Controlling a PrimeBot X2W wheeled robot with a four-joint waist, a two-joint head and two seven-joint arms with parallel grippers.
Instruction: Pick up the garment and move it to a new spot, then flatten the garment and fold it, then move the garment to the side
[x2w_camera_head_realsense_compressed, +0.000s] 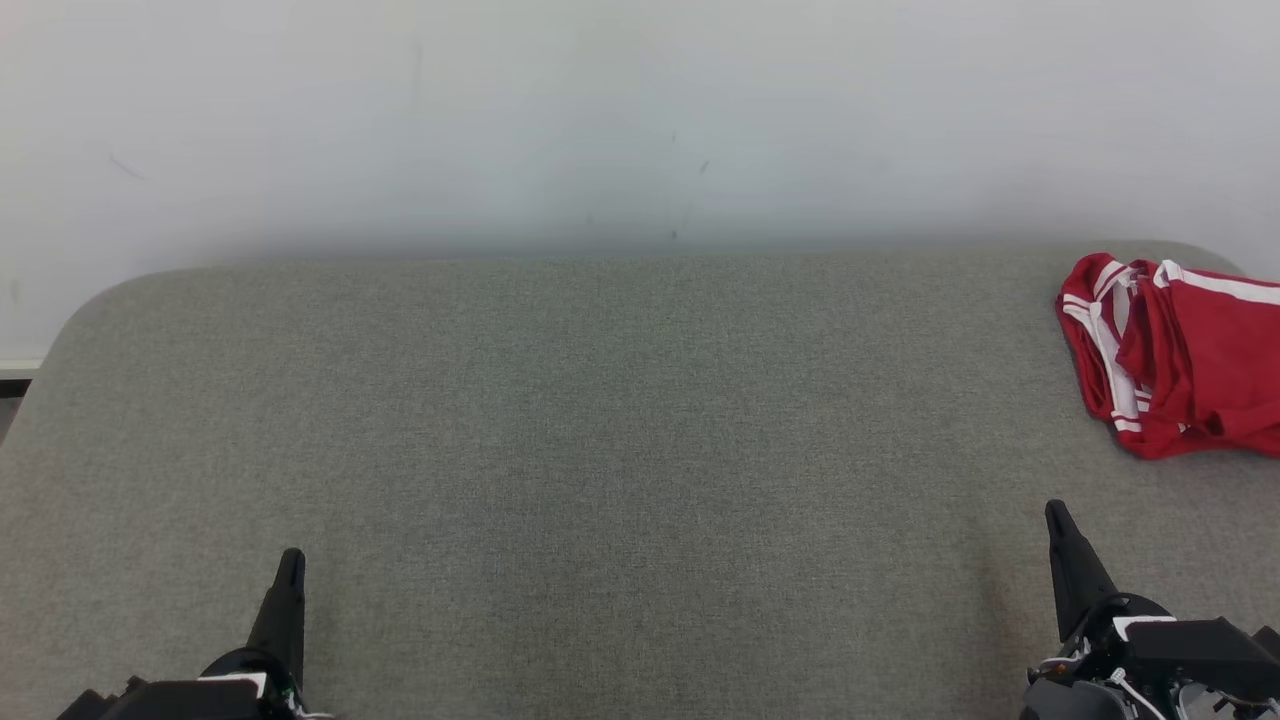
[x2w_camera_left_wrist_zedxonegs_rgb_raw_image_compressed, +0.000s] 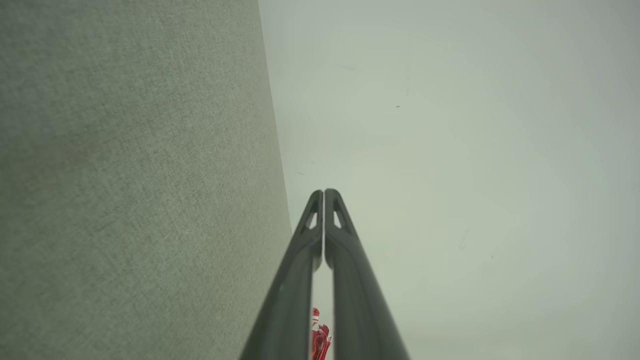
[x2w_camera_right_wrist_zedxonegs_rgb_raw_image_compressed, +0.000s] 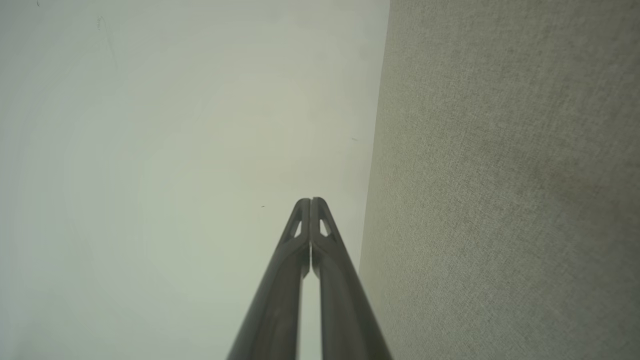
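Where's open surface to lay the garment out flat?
The grey padded surface is bare from its left edge across the middle, bordered by the wall behind and the left gripper and right gripper in front. Only the far right corner is taken, by the bunched red garment; a bare strip separates it from the right gripper.

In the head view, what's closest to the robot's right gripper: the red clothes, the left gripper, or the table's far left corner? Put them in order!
1. The red garment, just ahead of the right gripper, on the table's right side.
2. The left gripper, across the table, near left.
3. The table's far left corner, by the wall.
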